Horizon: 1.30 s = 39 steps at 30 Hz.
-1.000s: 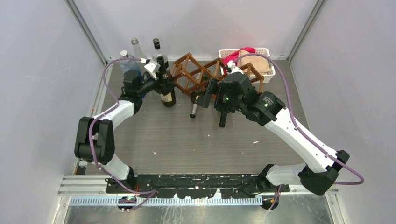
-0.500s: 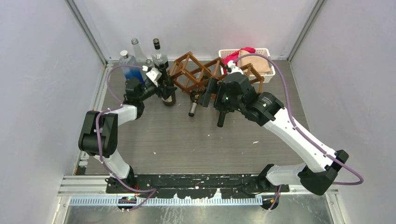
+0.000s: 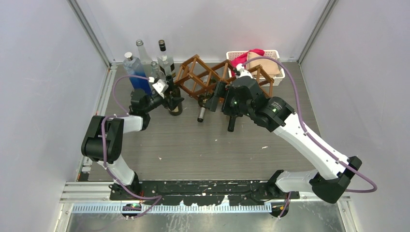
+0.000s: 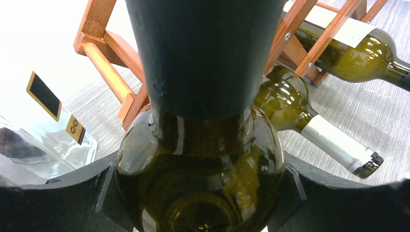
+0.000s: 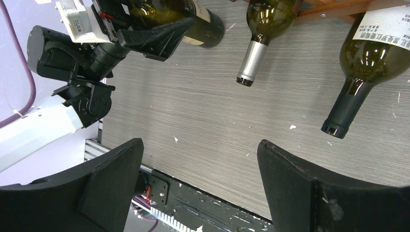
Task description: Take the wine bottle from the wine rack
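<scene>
One wine bottle (image 3: 175,108) masks left hand (image 4: 200,198).

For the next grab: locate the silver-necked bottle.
Top view: the silver-necked bottle lies in the wine rack, neck toward the arms, right of the wine bottle in the left gripper.

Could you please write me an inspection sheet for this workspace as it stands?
Surface: grey wood-grain table, a few white specks.
Job's things: wine rack at the back, silver-capped bottle and dark-capped bottle lying in it, necks toward the near edge; upright bottle beside its left end.
Clutter: glass bottles back left; white basket with cloths back right.
Grippers: left gripper shut on the upright bottle; right gripper open, holding nothing.
Cables: purple cables loop above the table, no snag seen.
Surroundings: pale walls on three sides.
</scene>
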{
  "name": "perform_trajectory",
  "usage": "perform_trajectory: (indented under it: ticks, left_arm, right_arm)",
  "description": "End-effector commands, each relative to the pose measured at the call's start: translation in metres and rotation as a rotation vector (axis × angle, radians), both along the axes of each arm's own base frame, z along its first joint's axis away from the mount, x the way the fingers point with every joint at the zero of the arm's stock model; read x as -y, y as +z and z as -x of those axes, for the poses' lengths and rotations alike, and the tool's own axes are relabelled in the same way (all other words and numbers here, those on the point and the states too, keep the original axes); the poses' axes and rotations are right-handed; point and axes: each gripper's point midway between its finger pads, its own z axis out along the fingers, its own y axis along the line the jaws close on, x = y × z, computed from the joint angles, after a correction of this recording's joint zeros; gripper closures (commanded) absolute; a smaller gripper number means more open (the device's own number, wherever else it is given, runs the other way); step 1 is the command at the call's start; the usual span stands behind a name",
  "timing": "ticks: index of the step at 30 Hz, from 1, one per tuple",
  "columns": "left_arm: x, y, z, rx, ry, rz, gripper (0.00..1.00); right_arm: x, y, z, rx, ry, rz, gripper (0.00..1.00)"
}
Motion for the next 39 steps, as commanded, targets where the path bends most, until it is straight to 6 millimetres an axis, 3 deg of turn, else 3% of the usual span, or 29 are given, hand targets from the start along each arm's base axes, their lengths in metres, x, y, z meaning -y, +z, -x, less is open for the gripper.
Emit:
perform_trajectory:
  ticks: [1,2,5,6,17,21,27,34,39]
  left_arm:
    - [0.004,0.03,0.002,0.103,-0.011,0.038,0.87]
    - [0.003,0.03,0.001,0.101,-0.004,0.04,0.81]
    - [-0.001,0.03,0.0,0.095,0.021,0.038,0.46]
    - [-0.001,0.03,0.0,0.09,0.025,0.033,0.42]
    - [-0.024,0.043,0.005,0.003,0.131,-0.119,0.18]
    - [-0.029,0.051,0.016,-0.015,0.133,-0.152,0.02]
    - [-0.024,0.052,0.031,-0.029,0.097,-0.112,0.0]
    - [-0.033,0.09,0.03,-0.045,0.115,-0.089,0.01]
    - [-0.028,0.112,0.043,-0.049,0.055,-0.083,0.04]
  right_arm:
    - [0.004,0.025,-0.001,0.066,-0.019,-0.07,0.07]
    - [0.005,0.026,-0.001,0.068,-0.02,-0.071,0.07]
    - [0.007,0.028,0.0,0.072,-0.024,-0.075,0.07]
    - [0.007,0.027,0.001,0.07,-0.026,-0.075,0.06]
    - [0.012,-0.002,-0.006,0.016,-0.087,-0.011,0.0]
    - [0.007,-0.012,-0.01,0.004,-0.082,-0.008,0.0]
    - [0.006,-0.02,-0.009,-0.008,-0.081,-0.001,0.0]
    - [0.015,-0.02,-0.001,-0.003,-0.09,-0.005,0.0]
    - [0.017,-0.022,0.003,-0.008,-0.09,-0.01,0.0]
